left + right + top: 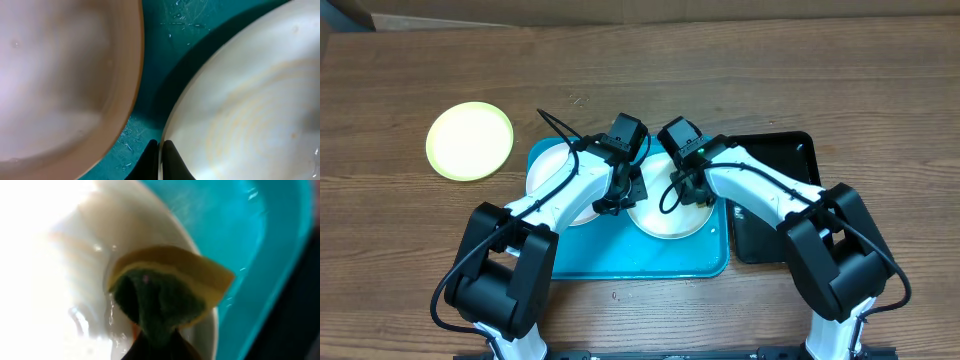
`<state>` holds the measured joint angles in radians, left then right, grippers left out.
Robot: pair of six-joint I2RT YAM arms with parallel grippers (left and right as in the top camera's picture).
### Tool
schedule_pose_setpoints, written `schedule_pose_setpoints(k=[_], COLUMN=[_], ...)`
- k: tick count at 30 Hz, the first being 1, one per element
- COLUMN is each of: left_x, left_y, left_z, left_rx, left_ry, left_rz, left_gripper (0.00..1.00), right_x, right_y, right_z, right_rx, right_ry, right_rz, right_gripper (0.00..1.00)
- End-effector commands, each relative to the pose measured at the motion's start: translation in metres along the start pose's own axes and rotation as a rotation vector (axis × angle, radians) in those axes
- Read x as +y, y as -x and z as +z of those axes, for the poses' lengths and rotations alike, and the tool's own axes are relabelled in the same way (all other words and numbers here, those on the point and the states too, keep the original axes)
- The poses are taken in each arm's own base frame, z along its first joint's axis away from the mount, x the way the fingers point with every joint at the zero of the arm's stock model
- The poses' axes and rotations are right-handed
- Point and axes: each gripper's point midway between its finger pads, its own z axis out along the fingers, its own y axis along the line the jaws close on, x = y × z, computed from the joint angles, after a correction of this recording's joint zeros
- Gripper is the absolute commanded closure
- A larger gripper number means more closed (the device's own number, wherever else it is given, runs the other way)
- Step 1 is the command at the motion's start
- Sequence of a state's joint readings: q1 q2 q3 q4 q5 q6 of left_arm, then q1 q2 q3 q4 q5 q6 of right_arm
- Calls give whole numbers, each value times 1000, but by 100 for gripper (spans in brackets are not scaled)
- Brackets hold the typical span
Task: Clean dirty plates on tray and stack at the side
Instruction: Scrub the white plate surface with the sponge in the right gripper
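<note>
Two white dirty plates lie on the turquoise tray [620,262]. My left gripper [160,150] is shut on the rim of the right-hand plate [665,222] [240,100]; its fingers pinch the edge nearest the other white plate [552,178] [60,75]. My right gripper [157,342] is shut on a yellow sponge with a green scouring side [162,292], which is pressed on that same plate [75,280]. A small orange smear [135,330] shows beside the fingers. A pale yellow-green plate [470,140] lies on the bare table, left of the tray.
A narrow black tray [780,200] sits against the turquoise tray's right side, under my right arm. Both arms [560,200] [760,190] reach in from the near edge and meet over the tray's middle. Wooden tabletop [880,90] surrounds everything.
</note>
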<state>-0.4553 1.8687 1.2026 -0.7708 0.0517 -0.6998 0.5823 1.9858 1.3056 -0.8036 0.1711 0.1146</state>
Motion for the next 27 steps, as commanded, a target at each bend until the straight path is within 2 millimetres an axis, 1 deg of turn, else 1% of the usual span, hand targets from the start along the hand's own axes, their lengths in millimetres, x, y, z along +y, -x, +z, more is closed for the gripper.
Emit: schedule_pose_setpoints(k=[1, 4, 11, 14, 16, 19, 21, 23, 25, 27], left_x=[3, 2, 0, 0, 0, 0, 0, 0, 0, 0], left_y=[0, 0, -2, -1, -1, -2, -2, -2, -2, -2], left_z=[6, 6, 6, 6, 6, 6, 6, 6, 6, 6], left_rx=[10, 12, 20, 19, 19, 19, 19, 19, 19, 19], left_ry=[7, 3, -9, -10, -10, -9, -9, -9, -9, -9], left_rz=[6, 6, 6, 6, 6, 7, 7, 7, 7, 7], left_gripper=[96, 96, 96, 96, 96, 96, 96, 96, 96, 96], right_x=[46, 55, 57, 59, 60, 54, 45, 26, 3, -25], right_y=[-41, -42, -33, -18, -1, 21, 33, 38, 38, 31], right_z=[14, 10, 4, -5, -18, -41, -60, -75, -85, -89], right_rx=[177, 191, 177, 149, 114, 65, 42, 40, 57, 83], right_ry=[275, 355, 439, 501, 574, 665, 715, 713, 682, 619], right_rz=[-41, -23, 16, 36, 58, 68, 70, 92, 128, 183], right_gripper=[96, 96, 96, 96, 96, 96, 96, 96, 96, 96])
